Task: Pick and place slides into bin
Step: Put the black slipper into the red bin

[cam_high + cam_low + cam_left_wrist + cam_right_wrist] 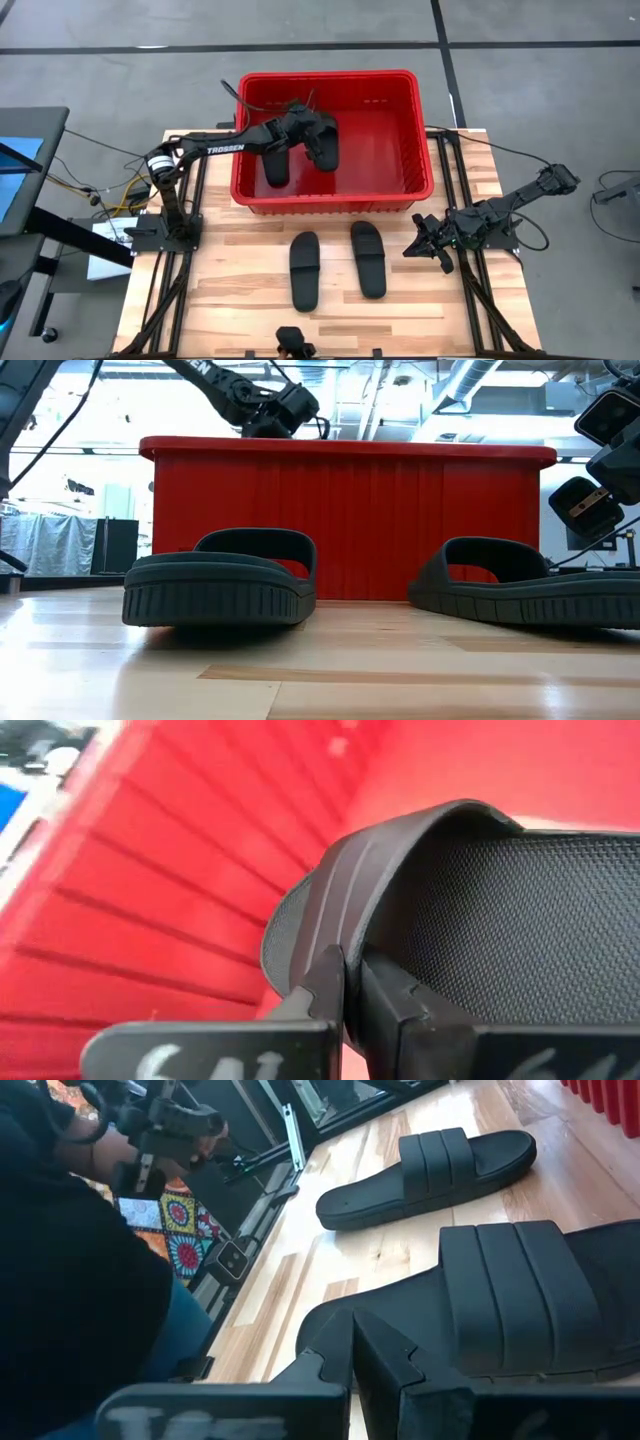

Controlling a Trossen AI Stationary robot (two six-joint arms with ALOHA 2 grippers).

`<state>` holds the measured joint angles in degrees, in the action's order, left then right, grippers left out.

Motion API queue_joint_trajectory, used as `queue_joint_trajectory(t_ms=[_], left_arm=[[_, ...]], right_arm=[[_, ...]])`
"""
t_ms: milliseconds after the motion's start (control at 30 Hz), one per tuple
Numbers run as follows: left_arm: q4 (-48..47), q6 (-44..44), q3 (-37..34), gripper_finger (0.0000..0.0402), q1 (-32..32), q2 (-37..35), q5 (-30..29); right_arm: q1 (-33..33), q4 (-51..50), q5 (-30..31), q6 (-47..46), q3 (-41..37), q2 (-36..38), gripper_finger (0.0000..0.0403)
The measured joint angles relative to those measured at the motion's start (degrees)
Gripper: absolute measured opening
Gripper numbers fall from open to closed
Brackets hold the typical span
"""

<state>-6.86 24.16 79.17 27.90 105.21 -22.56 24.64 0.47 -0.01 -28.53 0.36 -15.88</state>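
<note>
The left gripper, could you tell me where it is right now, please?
In the high view, the left gripper is over the inside of the red bin, shut on a slide, beside another slide lying in the bin's left half.

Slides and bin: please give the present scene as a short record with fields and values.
bin: red bin at the table's far side
slides in bin: one lying inside; another clamped in the left gripper above the floor of the bin
slides on table: two, side by side in front of the bin, left one, right one
right gripper: shut, empty, beside the right slide
</note>
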Motion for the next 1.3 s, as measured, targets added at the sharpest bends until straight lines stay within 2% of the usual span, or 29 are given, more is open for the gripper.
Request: queue_joint_trajectory(t_ms=[167, 500, 833, 1000, 1300], left_arm=[[0.56, -1.2, -1.67, 0.0, 0.23, -0.15, -1.84], [1.09, -1.54, -7.67, 0.0, 1.9, -0.11, -1.91], [8.25, 1.38, -14.75, 0.0, 4.08, -0.04, -1.57], [10.71, 4.74, -15.44, 0.0, 5.91, -0.02, -0.38], [10.87, 5.73, -15.42, 0.0, 9.26, -0.02, 2.84]], right_arm=[[0.0, -0.02, 0.0, 0.01, 0.0, -0.02, 0.0], [0.0, -0.02, 0.0, 0.0, 0.0, -0.02, 0.0], [-0.02, -0.02, 0.0, 0.0, 0.0, -0.02, 0.0], [-0.02, -0.02, 0.0, 0.0, 0.0, -0.02, 0.0], [0.0, -0.01, -0.01, 0.0, 0.0, -0.02, 0.0]])
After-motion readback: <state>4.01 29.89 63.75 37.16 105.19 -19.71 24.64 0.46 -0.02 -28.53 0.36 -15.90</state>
